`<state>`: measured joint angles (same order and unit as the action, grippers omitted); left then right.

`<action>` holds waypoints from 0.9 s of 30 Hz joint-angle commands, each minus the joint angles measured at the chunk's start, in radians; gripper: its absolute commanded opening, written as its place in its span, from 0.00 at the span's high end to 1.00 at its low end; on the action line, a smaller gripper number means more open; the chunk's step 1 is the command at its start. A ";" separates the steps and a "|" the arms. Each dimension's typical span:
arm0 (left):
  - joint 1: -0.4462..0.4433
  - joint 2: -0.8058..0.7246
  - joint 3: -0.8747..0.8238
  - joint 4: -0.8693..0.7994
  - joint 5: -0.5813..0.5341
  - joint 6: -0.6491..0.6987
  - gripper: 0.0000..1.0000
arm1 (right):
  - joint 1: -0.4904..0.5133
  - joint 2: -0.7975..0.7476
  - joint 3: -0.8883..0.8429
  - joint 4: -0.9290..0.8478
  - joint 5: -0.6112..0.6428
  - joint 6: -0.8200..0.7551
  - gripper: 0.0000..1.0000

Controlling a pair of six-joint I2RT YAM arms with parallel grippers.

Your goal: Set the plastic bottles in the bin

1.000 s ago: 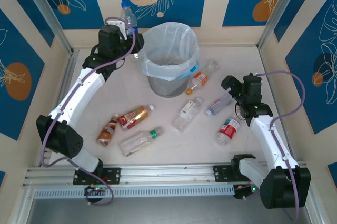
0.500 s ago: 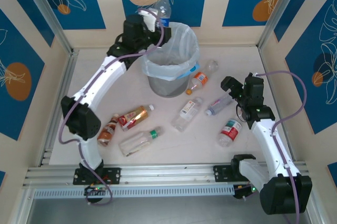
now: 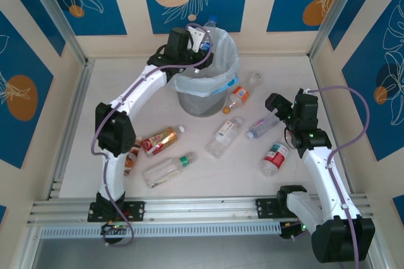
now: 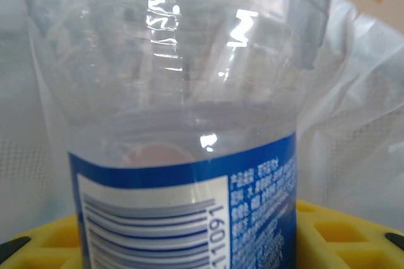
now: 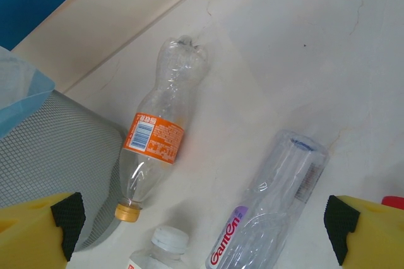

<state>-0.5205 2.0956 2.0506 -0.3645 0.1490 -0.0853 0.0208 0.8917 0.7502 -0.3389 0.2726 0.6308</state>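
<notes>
Swung over the bag-lined mesh bin (image 3: pixel 201 102), left hand (image 3: pixel 202 40) clamps a clear blue-labelled bottle (image 4: pixel 183 92); right hand (image 3: pixel 278 107) gapes empty.

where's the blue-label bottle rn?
Top view, back centre of the table: the blue-label bottle is clamped in the left claw, held up at the far rim of the bin. The left wrist view shows the bag liner behind it.

A clear bottle (image 4: pixel 183 92) with a blue barcode label sat between the yellow fingers (image 4: pixel 344 234) of the left gripper (image 4: pixel 189 247); behind the bottle hung the white bin liner (image 4: pixel 369 105)
</notes>
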 commanded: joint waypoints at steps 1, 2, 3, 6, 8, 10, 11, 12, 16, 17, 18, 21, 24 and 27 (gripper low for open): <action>-0.010 0.030 0.050 -0.042 -0.011 0.038 0.45 | 0.008 -0.014 -0.006 -0.004 -0.003 -0.013 0.01; -0.012 0.036 0.049 -0.046 -0.014 0.039 0.45 | 0.008 -0.013 -0.005 -0.003 -0.003 -0.011 0.01; -0.012 0.042 0.050 -0.050 -0.015 0.038 0.44 | 0.008 -0.012 -0.006 -0.003 -0.001 -0.011 0.01; -0.018 0.064 0.060 -0.068 -0.011 0.053 0.43 | 0.008 -0.011 -0.006 -0.003 0.008 -0.014 0.00; -0.026 0.084 0.071 -0.085 -0.028 0.082 0.42 | 0.008 -0.008 -0.008 -0.005 0.015 -0.012 0.00; -0.031 0.104 0.092 -0.109 -0.045 0.101 0.41 | 0.008 -0.009 -0.007 -0.010 0.019 -0.013 0.00; -0.033 0.111 0.104 -0.124 -0.051 0.106 0.39 | 0.008 -0.009 -0.006 -0.012 0.018 -0.012 0.00; -0.035 0.117 0.112 -0.134 -0.056 0.108 0.37 | 0.009 -0.009 -0.008 -0.015 0.019 -0.014 0.01; -0.035 0.113 0.116 -0.143 -0.064 0.111 0.27 | 0.010 -0.010 -0.008 -0.024 0.030 -0.012 0.00; -0.035 0.112 0.115 -0.145 -0.066 0.110 0.26 | 0.009 -0.011 -0.007 -0.026 0.033 -0.010 0.01; -0.033 0.110 0.115 -0.148 -0.066 0.110 0.26 | 0.010 -0.012 -0.007 -0.028 0.035 -0.010 0.00; -0.034 0.104 0.115 -0.154 -0.066 0.106 0.22 | 0.010 -0.012 -0.008 -0.032 0.040 -0.006 0.00; -0.034 0.097 0.107 -0.153 -0.063 0.097 0.20 | 0.010 -0.012 -0.007 -0.037 0.046 -0.005 0.00; -0.034 0.090 0.105 -0.149 -0.059 0.091 0.19 | 0.010 -0.012 -0.008 -0.039 0.051 -0.005 0.00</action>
<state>-0.5465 2.2028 2.1277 -0.4965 0.0956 0.0093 0.0208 0.8917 0.7498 -0.3618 0.3004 0.6312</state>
